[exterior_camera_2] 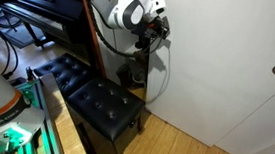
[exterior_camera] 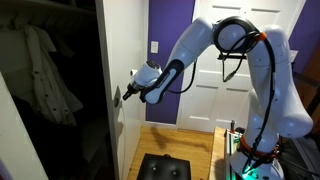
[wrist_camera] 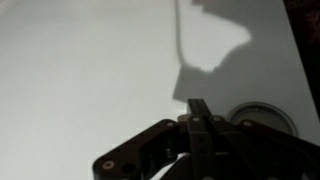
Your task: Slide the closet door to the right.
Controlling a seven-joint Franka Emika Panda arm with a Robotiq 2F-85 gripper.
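White closet door [exterior_camera_2: 217, 84], fingers [wrist_camera: 200, 112] at edge by opening [exterior_camera: 85, 125].

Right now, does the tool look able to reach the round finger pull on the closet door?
Probably yes. In the wrist view the finger pull lies just beside the tool on the closet door, with nothing between them.

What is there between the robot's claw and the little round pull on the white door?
Nothing stands between them. In the wrist view only a bare, partly shadowed stretch of the closet door separates the gripper from the round pull.
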